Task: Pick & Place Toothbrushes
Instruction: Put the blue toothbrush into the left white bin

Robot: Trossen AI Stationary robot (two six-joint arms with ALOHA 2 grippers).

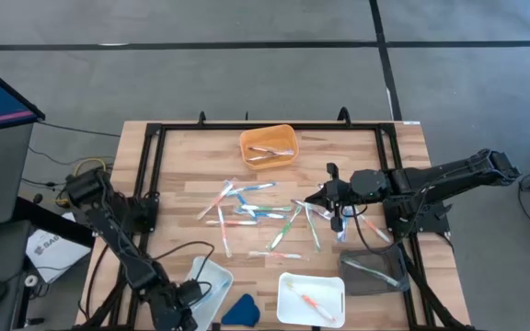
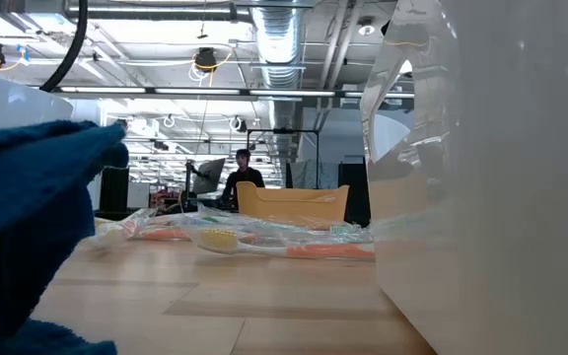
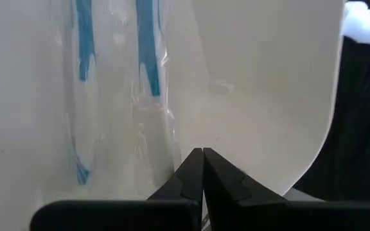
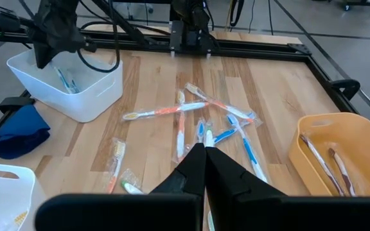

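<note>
Left gripper [image 3: 202, 168] hangs inside the white tray [image 1: 212, 272] at the table's near left, fingers pressed together on nothing; two wrapped blue toothbrushes [image 3: 148, 51] lie beneath it, apparently sorted by colour. Beside the tray, a blue cloth [image 1: 239, 310]. Right gripper [image 4: 205, 160], also closed and empty, hovers over the loose toothbrushes [image 1: 263, 213] scattered mid-table, holding still. Farther back an orange tray [image 1: 268, 145] holds a few more. Surface: pale wood planks [image 1: 182, 161], black frame. Beyond: open workshop, ceiling ducts, a person [image 2: 242, 177].
</note>
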